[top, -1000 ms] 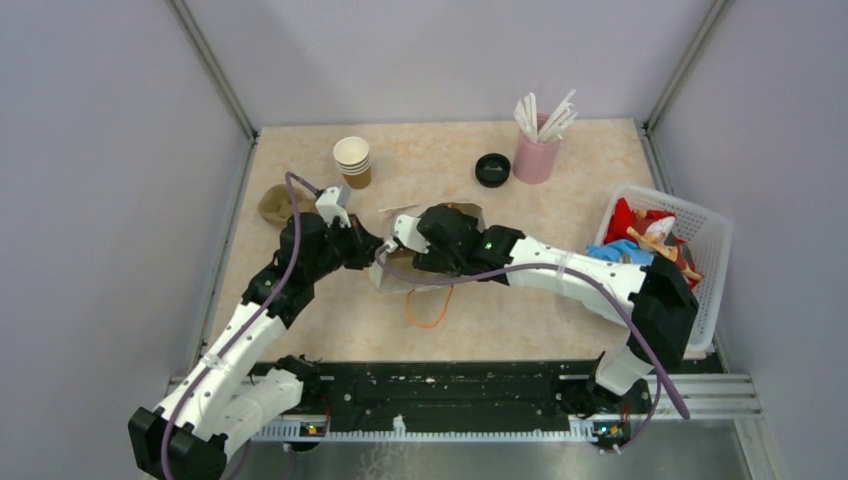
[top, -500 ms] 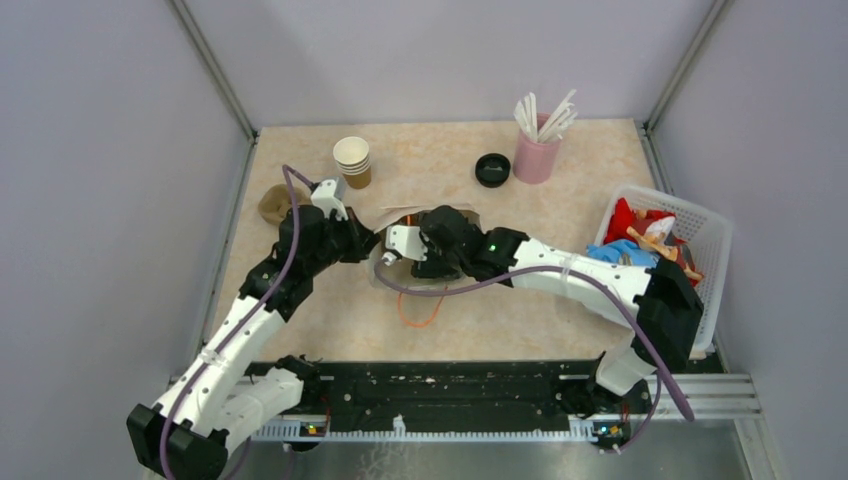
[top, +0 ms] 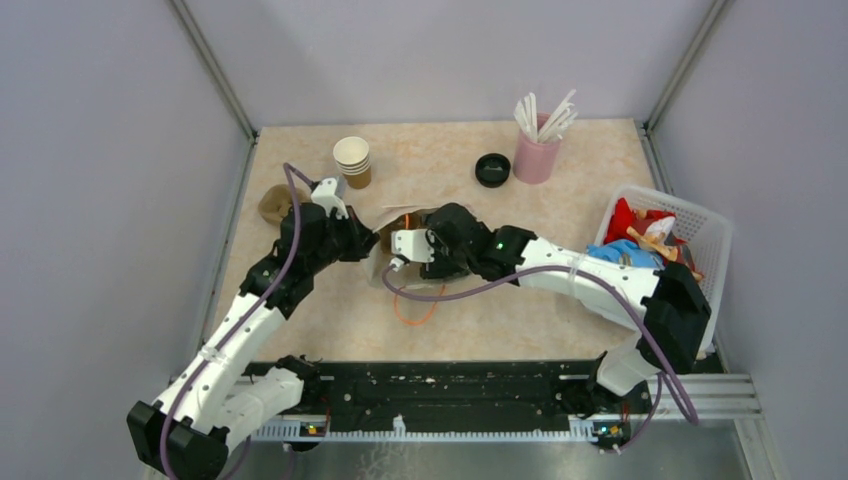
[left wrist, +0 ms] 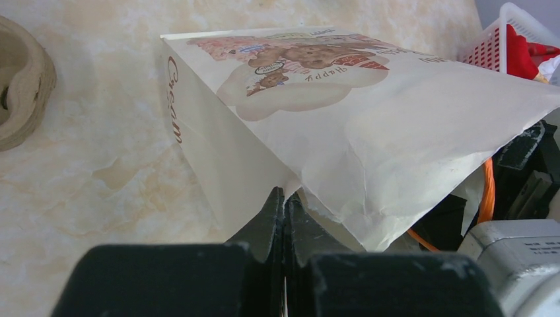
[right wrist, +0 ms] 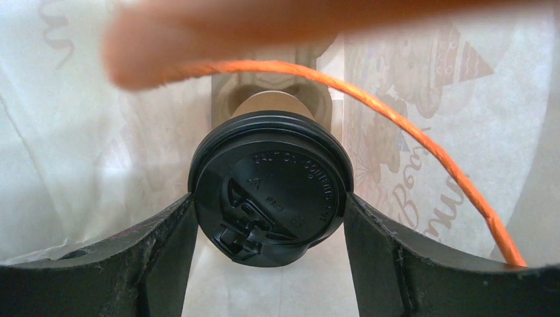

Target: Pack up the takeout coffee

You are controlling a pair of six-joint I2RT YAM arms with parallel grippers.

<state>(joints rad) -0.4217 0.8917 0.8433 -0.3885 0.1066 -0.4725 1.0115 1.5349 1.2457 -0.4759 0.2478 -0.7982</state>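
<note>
The paper bag (left wrist: 396, 139) carries "Cream" in brown letters running down its side fold, and "HAPPY" upside down beside the bear picture on its face. Smaller print there is too small to read. The black lid (right wrist: 290, 175) of the takeout coffee (right wrist: 267, 105) has raised letters reading "CAUTION CONTENTS".

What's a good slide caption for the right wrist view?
Right claw grips the lidded cup inside the paper bag.

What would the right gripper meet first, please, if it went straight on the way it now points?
The right gripper, closed on the takeout coffee, points into the paper bag; past the cup, the bag's far end probably comes first; depth is unclear.
</note>
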